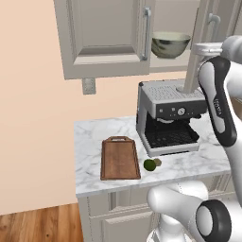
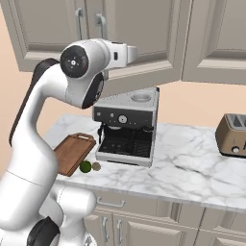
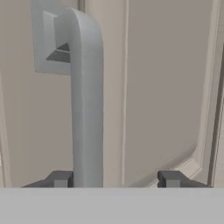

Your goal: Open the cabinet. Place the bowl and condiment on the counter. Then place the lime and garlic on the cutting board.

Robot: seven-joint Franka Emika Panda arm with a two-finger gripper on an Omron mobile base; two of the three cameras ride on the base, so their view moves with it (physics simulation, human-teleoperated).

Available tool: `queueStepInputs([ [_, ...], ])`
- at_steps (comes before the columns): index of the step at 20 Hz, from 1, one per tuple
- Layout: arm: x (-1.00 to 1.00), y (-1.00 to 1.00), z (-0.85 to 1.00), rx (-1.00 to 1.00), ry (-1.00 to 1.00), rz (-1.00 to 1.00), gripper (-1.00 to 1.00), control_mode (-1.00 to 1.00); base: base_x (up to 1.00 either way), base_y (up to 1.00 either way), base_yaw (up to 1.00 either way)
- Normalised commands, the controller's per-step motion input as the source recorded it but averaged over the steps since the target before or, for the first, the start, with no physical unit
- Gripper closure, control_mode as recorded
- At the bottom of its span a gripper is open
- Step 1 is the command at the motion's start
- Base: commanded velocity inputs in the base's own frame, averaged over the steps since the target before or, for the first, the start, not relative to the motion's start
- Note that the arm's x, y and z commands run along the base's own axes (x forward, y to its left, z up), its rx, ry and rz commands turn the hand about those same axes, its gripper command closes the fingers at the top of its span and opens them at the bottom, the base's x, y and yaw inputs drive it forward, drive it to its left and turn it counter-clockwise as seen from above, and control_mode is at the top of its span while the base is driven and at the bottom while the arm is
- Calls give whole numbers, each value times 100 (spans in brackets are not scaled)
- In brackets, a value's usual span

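Here you see the two-finger gripper with its dark tips apart at the silver bar handle of the grey-beige wall cabinet; the handle runs beside the left tip. The cream ceramic bowl sits inside. On the white marble counter, the dark-green lime and tan garlic bulb lie near the front edge, just beside the dark brown wooden cutting board.
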Motion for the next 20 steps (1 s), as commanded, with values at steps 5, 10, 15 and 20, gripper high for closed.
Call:
queueStepInputs([
  [5,-29,-14,0,0,0,0,-100,-100,0,0,0],
  [10,-60,7,9,-1,0,0,-100,-100,0,0,0],
  [15,-65,34,22,-6,0,0,-100,-100,0,0,0],
  [20,-60,36,19,-7,0,0,-100,-100,0,0,0],
])
